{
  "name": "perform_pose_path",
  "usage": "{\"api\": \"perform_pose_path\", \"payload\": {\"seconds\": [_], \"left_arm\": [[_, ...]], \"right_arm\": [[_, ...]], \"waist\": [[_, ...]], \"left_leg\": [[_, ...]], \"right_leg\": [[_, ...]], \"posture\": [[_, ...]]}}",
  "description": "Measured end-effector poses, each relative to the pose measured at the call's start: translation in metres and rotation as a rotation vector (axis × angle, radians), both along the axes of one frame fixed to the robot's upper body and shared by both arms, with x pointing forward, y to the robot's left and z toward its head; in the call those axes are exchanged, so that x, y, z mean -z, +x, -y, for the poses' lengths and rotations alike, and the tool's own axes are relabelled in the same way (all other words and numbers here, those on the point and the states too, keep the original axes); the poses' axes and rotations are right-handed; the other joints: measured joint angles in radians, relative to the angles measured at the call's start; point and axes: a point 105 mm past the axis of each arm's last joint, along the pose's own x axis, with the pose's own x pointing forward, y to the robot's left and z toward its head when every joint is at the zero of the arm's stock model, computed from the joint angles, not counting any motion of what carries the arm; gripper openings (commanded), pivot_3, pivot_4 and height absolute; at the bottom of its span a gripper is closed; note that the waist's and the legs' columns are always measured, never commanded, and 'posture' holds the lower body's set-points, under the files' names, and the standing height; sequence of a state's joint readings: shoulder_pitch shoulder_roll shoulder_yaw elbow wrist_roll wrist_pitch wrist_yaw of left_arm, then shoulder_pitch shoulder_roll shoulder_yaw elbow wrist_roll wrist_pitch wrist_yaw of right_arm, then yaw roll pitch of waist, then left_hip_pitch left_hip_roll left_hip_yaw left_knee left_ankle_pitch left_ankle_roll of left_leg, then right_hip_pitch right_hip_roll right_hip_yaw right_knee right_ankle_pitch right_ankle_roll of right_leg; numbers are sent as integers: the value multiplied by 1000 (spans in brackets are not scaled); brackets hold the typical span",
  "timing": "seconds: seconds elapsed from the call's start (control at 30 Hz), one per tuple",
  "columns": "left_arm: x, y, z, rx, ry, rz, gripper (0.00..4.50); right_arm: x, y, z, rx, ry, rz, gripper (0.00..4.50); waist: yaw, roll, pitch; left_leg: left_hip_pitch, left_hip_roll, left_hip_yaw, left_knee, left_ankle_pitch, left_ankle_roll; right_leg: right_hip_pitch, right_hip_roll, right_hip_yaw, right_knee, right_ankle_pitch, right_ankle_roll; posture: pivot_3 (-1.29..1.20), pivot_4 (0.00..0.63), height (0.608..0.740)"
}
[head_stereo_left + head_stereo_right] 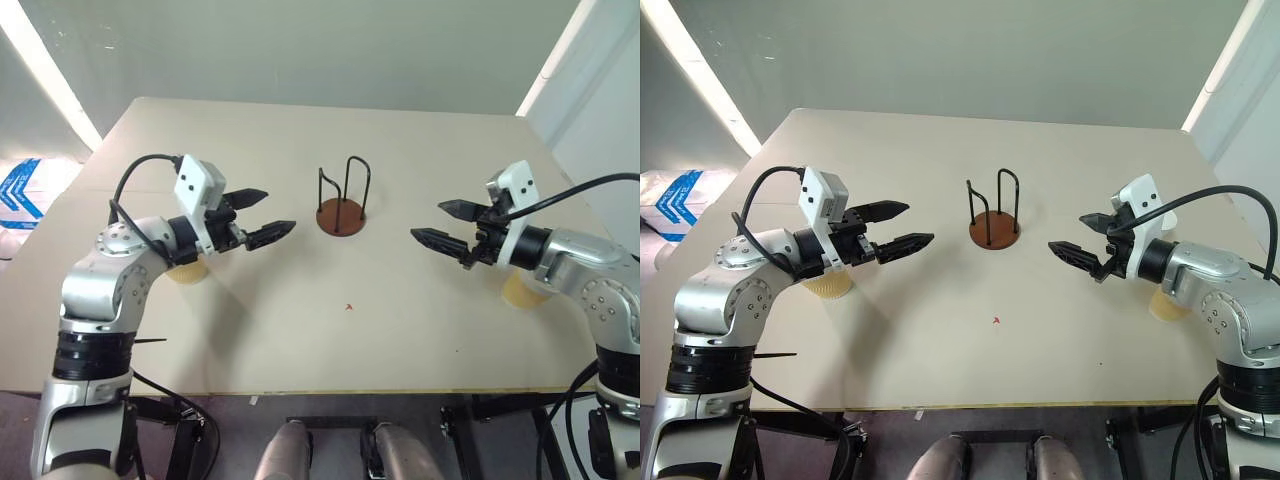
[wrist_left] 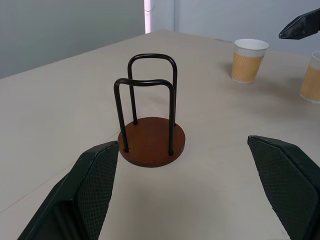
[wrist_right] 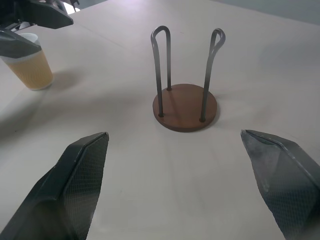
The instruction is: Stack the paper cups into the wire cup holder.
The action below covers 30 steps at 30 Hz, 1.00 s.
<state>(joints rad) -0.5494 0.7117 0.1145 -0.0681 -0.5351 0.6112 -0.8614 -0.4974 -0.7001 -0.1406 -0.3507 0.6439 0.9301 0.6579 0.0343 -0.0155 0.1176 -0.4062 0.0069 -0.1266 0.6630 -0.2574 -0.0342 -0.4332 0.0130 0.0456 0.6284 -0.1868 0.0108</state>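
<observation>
Both claws, left claw (image 1: pixel 258 215) and right claw (image 1: pixel 442 222), hang released and empty over the beige tabletop (image 1: pixel 300 330). Empty round reddish-brown wire cup holder (image 1: pixel 341 213) stands between them. Tan paper cups (image 2: pixel 248 60) untouched near the arms. Nothing stacked yet; next, grasp one cup.

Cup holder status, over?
Both end effectors, left and right, open, empty. Wire cup holder empty, mid-table. Paper cups still on table. Path clear.
</observation>
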Motion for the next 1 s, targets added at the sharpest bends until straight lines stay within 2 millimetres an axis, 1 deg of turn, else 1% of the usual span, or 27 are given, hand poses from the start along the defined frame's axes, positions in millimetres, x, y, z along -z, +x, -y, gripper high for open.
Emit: {"api": "perform_pose_path", "payload": {"seconds": [0.13,1.0], "left_arm": [[2,0,3,9,0,-6,4500],[5,3,6,-9,-2,-5,4500]], "right_arm": [[0,0,0,0,0,0,4476],[0,0,0,3,-1,1,4476]], "waist": [[0,0,0],[0,0,0]], "left_leg": [[0,0,0,0,0,0],[0,0,0,1,0,0]], "right_leg": [[0,0,0,0,0,0],[0,0,1,0,1,1]], "posture": [[0,150,740],[0,150,740]]}}
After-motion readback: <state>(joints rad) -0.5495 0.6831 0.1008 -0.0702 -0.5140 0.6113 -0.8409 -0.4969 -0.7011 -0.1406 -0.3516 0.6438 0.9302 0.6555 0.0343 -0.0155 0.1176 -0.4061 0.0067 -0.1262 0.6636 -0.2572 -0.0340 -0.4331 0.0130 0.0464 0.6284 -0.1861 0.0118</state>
